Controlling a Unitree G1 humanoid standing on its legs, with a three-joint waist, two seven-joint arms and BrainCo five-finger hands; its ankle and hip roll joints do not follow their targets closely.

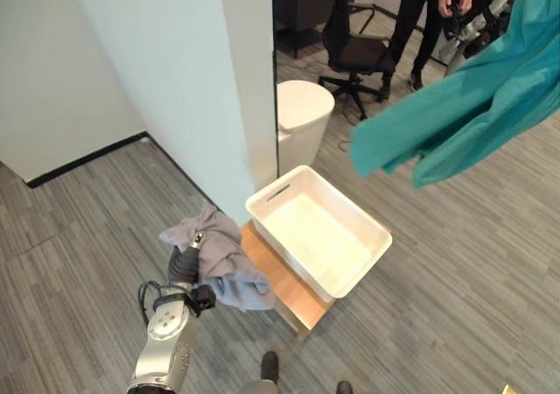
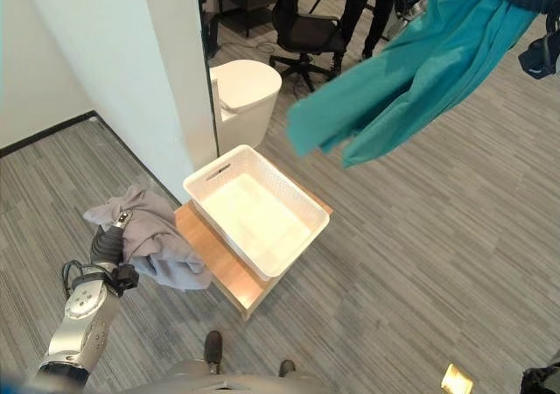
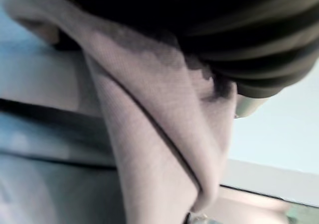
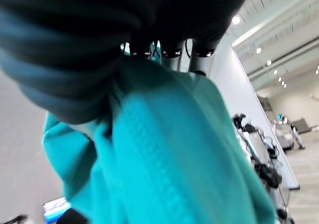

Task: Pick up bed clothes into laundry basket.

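Left robot hand (image 1: 194, 252) clutching grey cloth (image 1: 223, 258), right robot hand (image 4: 169, 45) clutching teal garment (image 2: 420, 70), beside white basket (image 1: 262, 203)

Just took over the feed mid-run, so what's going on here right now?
The robot is holding clothing in both hands. Its left hand grips a grey garment hanging low beside the white laundry basket, which sits on a small wooden stand and looks empty. Its right hand holds a teal garment raised high, off to the basket's far right. Nothing is in the basket yet. A person stands in the background by an office chair.
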